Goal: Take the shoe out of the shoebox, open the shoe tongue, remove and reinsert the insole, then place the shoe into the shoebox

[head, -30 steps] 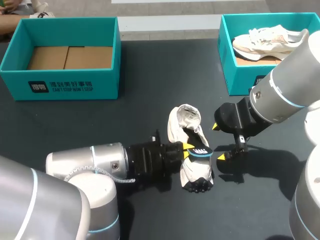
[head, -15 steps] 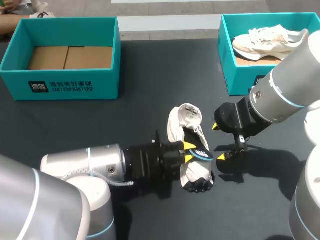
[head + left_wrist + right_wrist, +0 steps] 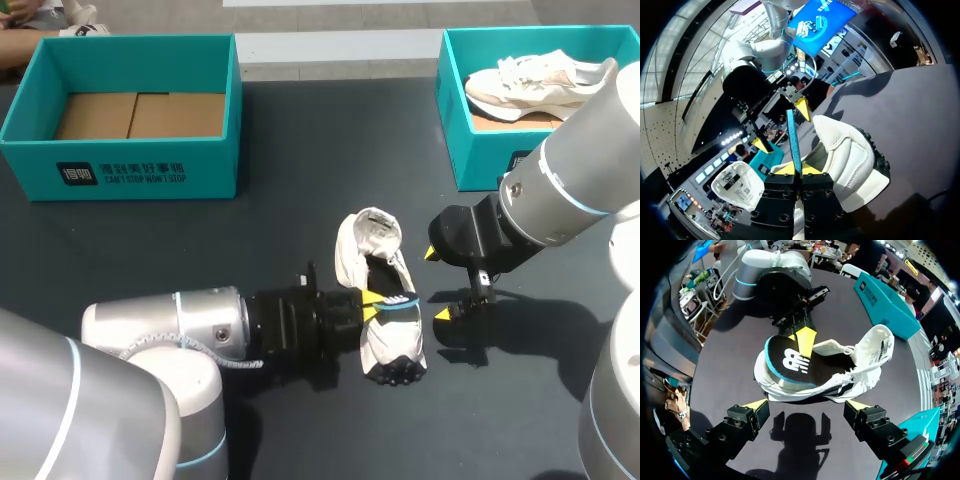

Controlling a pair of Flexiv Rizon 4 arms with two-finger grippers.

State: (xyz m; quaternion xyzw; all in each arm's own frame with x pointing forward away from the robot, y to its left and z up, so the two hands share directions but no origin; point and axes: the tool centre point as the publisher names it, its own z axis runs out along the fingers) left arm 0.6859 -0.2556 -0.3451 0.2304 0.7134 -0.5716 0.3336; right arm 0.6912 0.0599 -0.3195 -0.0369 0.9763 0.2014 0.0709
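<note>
The white shoe (image 3: 385,345) (image 3: 850,160) (image 3: 865,355) stands upright just 5 o'clock of the tabletop's (image 3: 300,200) middle, its tongue pulled open. The black, blue-edged insole (image 3: 398,302) (image 3: 793,140) (image 3: 795,365) rests across its mouth, pinched at the edge by the left hand (image 3: 371,305) (image 3: 797,170) at the shoe's 9 o'clock. In the last second that hand has eased back toward 9 o'clock and the insole has tilted steeper, so I judge the insole step is midway. The right hand (image 3: 438,283) (image 3: 805,407) hangs wide apart at 3 o'clock, touching nothing. The empty teal shoebox (image 3: 130,165) waits at 10 o'clock.
</note>
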